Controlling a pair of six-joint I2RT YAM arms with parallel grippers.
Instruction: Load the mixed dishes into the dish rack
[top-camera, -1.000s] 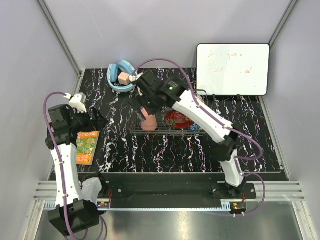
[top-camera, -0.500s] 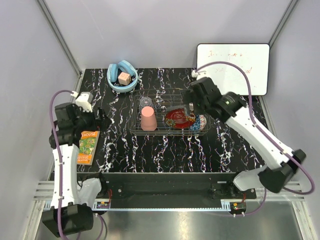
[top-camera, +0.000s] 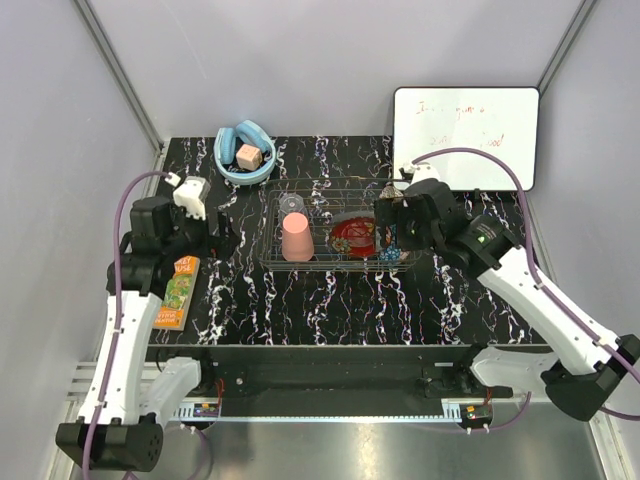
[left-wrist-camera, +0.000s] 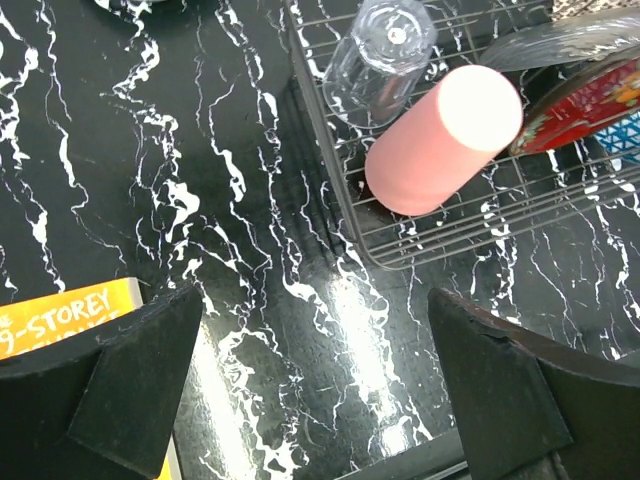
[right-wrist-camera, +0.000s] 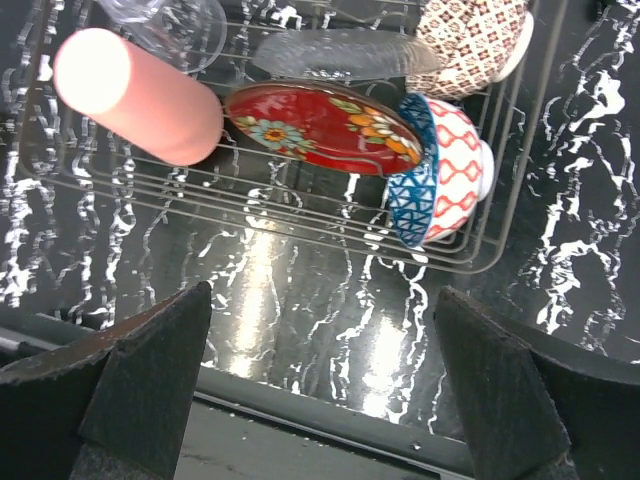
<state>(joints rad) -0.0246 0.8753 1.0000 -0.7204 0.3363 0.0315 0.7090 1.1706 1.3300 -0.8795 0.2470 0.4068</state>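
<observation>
Now the silver wire rack (top-camera: 330, 266) holds dishes

My left gripper (left-wrist-camera: 315, 350) and right gripper (right-wrist-camera: 320, 370) are wide open, holding nothing. The pink plastic cup (top-camera: 296, 240), clear glass tumbler (top-camera: 293, 207) and red flowery plate (top-camera: 352, 237) sit inside the rack.

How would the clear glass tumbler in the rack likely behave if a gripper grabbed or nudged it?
The clear glass tumbler looks smooth and glossy, so probably rigid but slippery. Standing tall and narrow on the wires of the dish rack, it may tip toward the pink cup beside it if pushed. Being glass, likely breakable.
</observation>
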